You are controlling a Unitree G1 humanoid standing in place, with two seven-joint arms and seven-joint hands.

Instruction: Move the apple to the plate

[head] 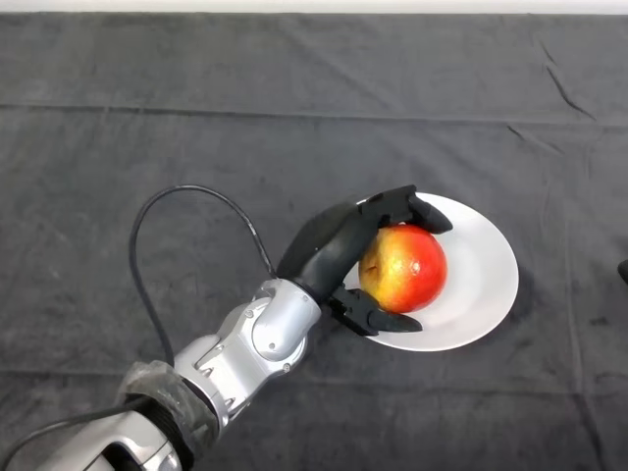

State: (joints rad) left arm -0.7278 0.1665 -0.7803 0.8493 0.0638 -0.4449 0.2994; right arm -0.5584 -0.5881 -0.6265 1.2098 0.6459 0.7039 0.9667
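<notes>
A red and yellow apple (404, 268) sits over the left part of a white plate (481, 275), right of the table's middle. My left hand (334, 250) reaches in from the lower left. Its fingers curl over the apple's far side and its thumb curls under the near side, so it is shut on the apple. I cannot tell whether the apple rests on the plate or is held just above it. The hand hides the plate's left rim.
A dark cloth (196, 118) covers the whole table. A small dark object (623, 270) shows at the right edge of the view.
</notes>
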